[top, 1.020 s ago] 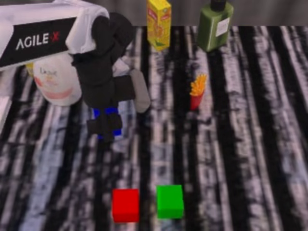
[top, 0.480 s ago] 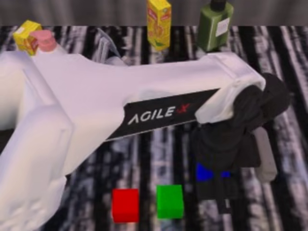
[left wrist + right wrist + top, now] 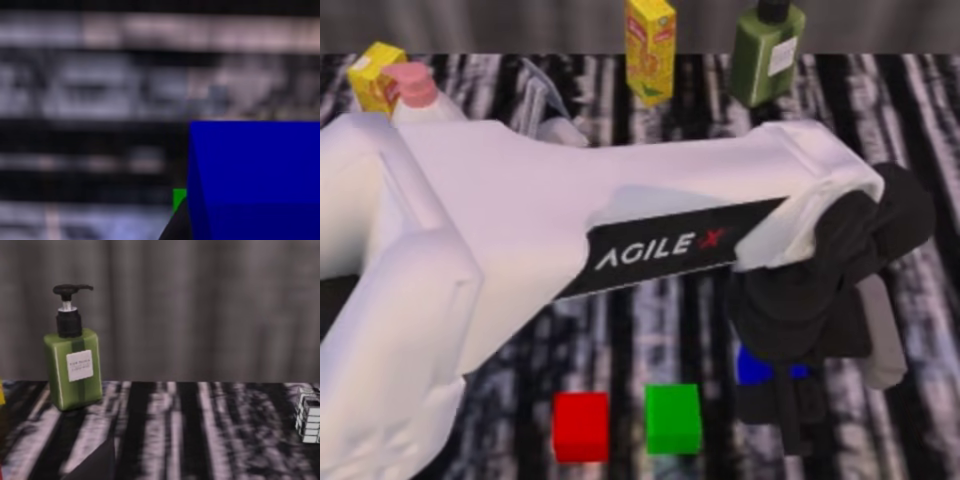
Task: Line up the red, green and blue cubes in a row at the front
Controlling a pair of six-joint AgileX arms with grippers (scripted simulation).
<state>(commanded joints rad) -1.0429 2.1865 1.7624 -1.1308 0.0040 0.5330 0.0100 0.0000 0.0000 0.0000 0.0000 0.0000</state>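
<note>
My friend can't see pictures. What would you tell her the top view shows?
The left arm reaches across the striped table, its left gripper holding the blue cube just right of the green cube and red cube at the front. Bottles and cartons stand at the back.

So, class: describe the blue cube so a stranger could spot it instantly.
Find the left arm's dark gripper near the table's front edge. The blue cube is held in it, right of the red cube and green cube; only it is blue and gripped.
</note>
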